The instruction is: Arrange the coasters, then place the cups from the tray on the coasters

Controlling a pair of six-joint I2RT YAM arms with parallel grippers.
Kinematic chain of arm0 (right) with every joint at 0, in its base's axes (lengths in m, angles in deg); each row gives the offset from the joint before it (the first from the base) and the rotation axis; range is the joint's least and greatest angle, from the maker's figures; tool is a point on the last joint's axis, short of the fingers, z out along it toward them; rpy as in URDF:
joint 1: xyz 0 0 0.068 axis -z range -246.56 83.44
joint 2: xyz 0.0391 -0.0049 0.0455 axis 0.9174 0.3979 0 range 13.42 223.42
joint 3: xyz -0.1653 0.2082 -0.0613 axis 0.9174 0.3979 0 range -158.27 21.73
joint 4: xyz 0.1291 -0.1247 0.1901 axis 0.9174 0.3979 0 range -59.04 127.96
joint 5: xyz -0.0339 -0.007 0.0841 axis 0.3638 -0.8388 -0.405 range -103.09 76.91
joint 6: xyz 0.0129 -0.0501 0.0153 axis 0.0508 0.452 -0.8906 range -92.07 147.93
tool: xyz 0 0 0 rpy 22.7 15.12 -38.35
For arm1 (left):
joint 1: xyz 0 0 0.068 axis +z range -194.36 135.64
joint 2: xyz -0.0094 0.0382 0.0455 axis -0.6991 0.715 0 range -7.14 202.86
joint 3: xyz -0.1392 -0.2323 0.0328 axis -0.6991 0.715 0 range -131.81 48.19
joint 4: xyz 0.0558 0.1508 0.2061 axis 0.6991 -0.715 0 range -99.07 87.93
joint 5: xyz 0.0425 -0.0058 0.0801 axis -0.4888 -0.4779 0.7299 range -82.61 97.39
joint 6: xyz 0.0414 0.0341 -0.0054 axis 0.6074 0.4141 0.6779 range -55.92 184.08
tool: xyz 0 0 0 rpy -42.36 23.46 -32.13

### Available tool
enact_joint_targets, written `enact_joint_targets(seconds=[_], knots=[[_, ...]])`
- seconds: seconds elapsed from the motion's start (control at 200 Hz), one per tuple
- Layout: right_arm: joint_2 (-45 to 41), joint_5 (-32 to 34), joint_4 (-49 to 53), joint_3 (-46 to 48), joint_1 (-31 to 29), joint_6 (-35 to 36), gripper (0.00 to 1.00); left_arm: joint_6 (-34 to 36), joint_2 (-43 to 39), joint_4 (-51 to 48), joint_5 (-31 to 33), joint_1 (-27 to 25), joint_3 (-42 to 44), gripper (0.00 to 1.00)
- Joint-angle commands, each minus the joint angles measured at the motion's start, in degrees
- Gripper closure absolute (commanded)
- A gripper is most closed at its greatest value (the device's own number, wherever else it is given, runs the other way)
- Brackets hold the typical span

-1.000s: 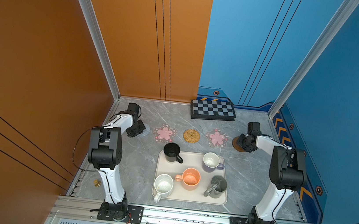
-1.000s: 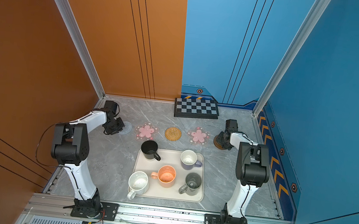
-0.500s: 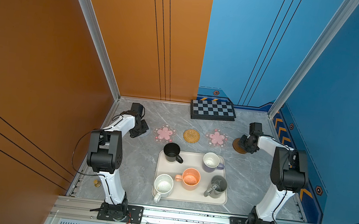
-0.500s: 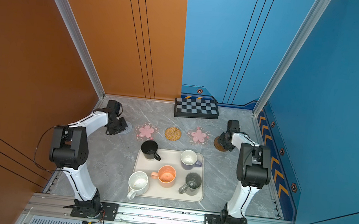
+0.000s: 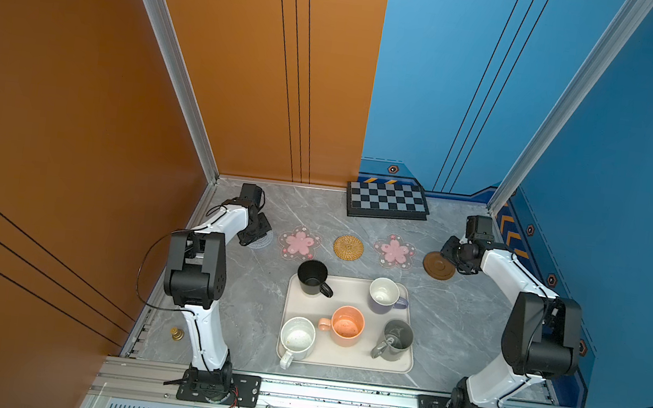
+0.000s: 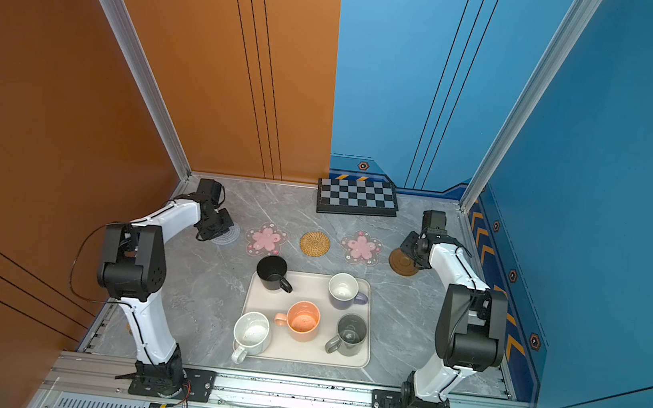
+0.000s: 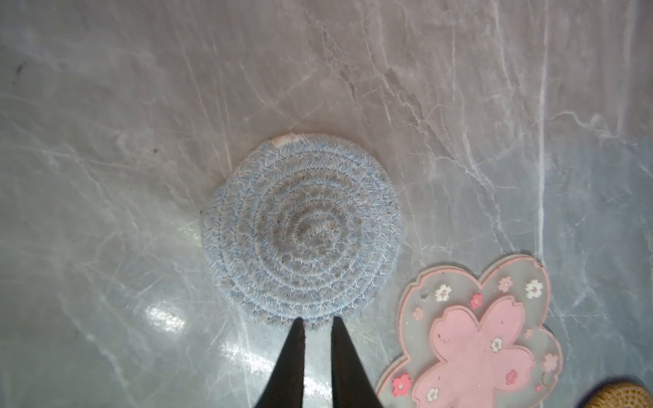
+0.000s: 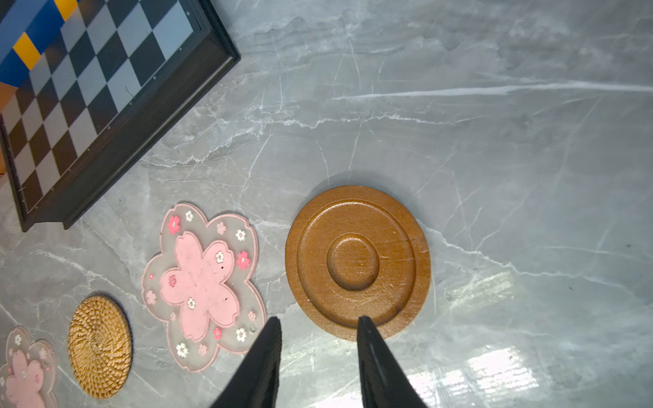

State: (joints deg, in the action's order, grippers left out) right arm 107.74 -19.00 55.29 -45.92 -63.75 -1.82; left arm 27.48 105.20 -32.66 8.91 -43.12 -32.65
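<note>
Two robot arms reach over a row of five coasters on a marble table. The left gripper (image 7: 318, 319), jaws narrowly parted and holding nothing, points its tips at the edge of the knitted coaster (image 7: 300, 229). The right gripper (image 8: 319, 323), jaws wider and empty, has one tip over the rim of the wooden coaster (image 8: 357, 261). Between these lie a pink flower coaster (image 5: 298, 243), the straw coaster (image 5: 348, 247) and a second flower coaster (image 5: 393, 251). Nearer the arms' bases, the tray (image 5: 348, 295) holds all five mugs: black mug (image 5: 312, 276), lavender mug (image 5: 383, 295), orange mug (image 5: 346, 325), grey mug (image 5: 397, 338), white mug (image 5: 297, 337).
</note>
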Motion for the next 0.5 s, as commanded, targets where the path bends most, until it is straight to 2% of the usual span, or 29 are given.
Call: enact_joint_targets(seconds=[0.0,0.25,0.491], knots=[[-2.8,1.2,3.7,0.4,0.6,1.5,0.61,-1.3,2.0,0.7,0.5,0.6,-0.4,0.83],[-7.3,2.3,5.3,2.6,1.6,1.5,0.61,-1.5,3.1,1.6,0.2,0.8,1.1,0.84],[-9.2,2.7,5.5,4.0,1.9,1.4,0.6,-2.7,-0.6,1.5,0.2,2.2,7.6,0.85]])
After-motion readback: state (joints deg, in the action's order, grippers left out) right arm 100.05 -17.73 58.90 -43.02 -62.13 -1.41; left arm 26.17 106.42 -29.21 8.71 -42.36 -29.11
